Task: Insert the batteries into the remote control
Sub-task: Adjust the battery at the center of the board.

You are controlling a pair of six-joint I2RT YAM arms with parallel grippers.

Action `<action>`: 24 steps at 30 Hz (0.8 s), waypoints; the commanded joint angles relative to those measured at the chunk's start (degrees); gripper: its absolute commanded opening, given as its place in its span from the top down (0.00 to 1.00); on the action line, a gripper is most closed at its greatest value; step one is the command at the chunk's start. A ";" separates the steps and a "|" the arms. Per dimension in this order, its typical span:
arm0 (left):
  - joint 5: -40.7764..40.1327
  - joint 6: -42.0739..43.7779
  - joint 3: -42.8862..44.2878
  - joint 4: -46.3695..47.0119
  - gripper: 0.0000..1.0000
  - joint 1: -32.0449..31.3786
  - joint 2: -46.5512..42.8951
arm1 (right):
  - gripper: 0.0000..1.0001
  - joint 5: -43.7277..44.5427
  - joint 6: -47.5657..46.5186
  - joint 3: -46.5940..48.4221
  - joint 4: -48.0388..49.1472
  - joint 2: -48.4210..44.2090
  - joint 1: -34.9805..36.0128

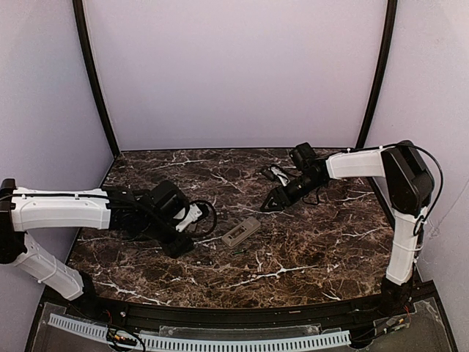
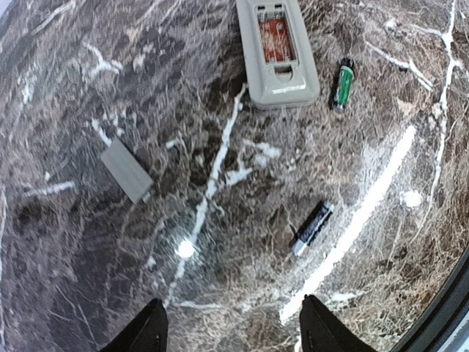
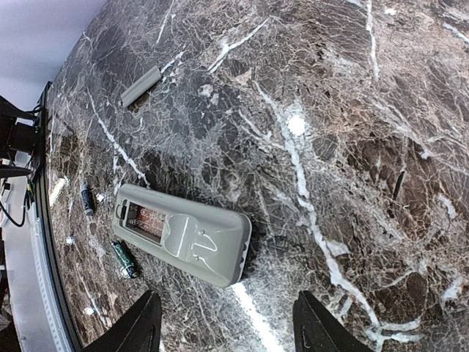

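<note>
Two batteries (image 2: 342,83) near the remote control (image 2: 277,51), on the table (image 2: 110,73)

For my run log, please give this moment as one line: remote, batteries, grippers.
remote control: back up, compartment open, empty | batteries: both loose, not loaded | left gripper: open | right gripper: open

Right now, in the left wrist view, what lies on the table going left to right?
Grey battery cover → remote control → green battery. The lower battery overlaps the remote's span, so I've left it out.

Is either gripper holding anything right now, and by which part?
Nothing is held: the left gripper and right gripper are both open and empty.
</note>
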 commanded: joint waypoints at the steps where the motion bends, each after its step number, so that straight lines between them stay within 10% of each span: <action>1: 2.21 -11.17 -5.43 -1.71 0.38 -0.45 -1.27 | 0.40 -0.55 -0.15 -0.36 0.87 -1.09 -0.48; 24: 3.96 -21.45 -6.33 7.48 0.60 -3.98 13.48 | 0.41 -0.27 -0.26 -1.24 1.06 -1.17 -0.78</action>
